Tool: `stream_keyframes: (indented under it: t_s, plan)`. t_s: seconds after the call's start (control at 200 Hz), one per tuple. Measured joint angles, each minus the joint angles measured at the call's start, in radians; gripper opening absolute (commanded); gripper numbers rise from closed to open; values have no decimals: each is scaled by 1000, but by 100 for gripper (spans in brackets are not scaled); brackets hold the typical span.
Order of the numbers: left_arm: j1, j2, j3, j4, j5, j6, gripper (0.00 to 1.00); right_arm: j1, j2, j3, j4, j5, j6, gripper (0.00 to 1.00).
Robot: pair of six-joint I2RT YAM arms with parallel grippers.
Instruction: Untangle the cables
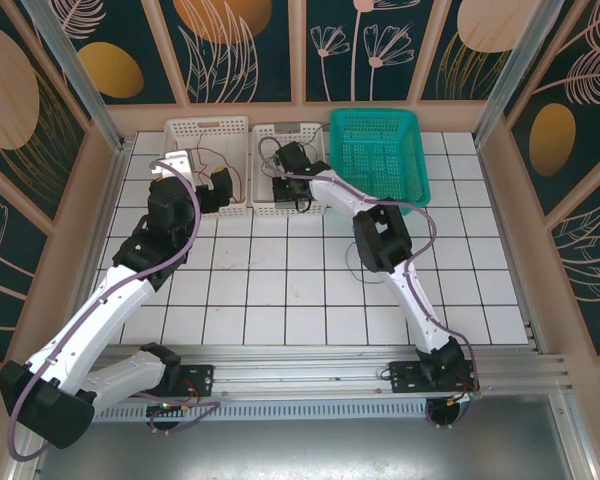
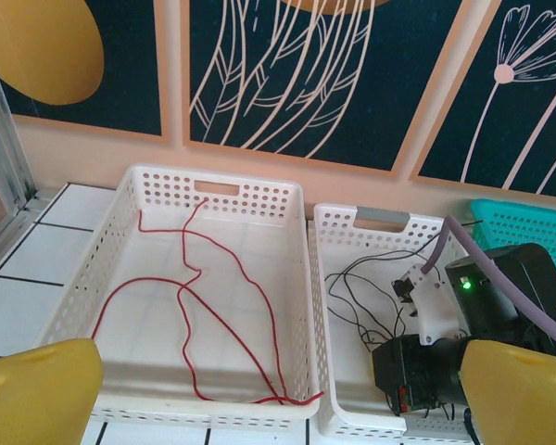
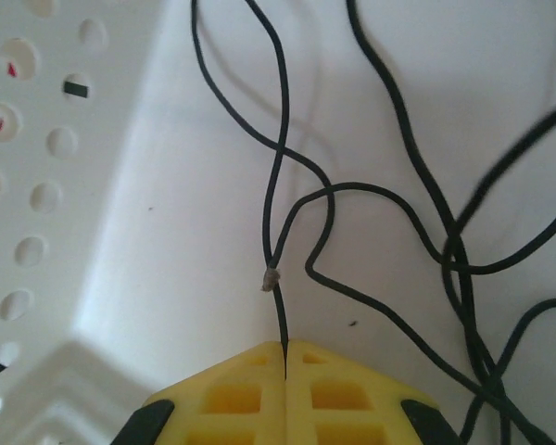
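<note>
A red cable (image 2: 217, 323) lies in loose loops in the left white basket (image 2: 128, 218), one end poking over its near right corner. Thin black cables (image 2: 345, 298) lie tangled in the middle white basket (image 2: 382, 216). My right gripper (image 3: 285, 348) is down inside that basket, its yellow jaws shut on one black cable (image 3: 284, 102) just below a small frayed knot. My left gripper (image 2: 278, 362) hovers at the near edge of the left basket, wide open with nothing between its fingers (image 2: 39, 394). From above, the left gripper (image 1: 216, 190) and right gripper (image 1: 288, 192) sit side by side.
A teal basket (image 1: 380, 155) stands to the right of the middle basket (image 1: 288, 130), all three in a row against the back wall. White tiled table (image 1: 280, 290) stretches in front of them. Side walls close in the table on both sides.
</note>
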Motion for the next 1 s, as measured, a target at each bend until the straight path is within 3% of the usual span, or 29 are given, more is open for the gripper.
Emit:
stream_keyframes:
  t_s: [0.095,0.18,0.36,0.606,0.686,1.001]
  plan:
    - [0,0,0,0,0,2,99,-4,-16,-9,1,2,3,26]
    - [0,2,0,0,2,3,98,-4,-64,-50,3,0,-15,36]
    - [0,6,0,0,16,4,99,10,-198,-80,5,32,-28,43]
    - [0,18,0,-1,29,6,98,16,-402,-102,3,154,-31,44]
    - [0,19,0,-1,37,6,98,16,-508,-227,18,197,-30,45]
    - [0,36,0,-2,69,6,98,16,-1016,-984,57,343,50,49]
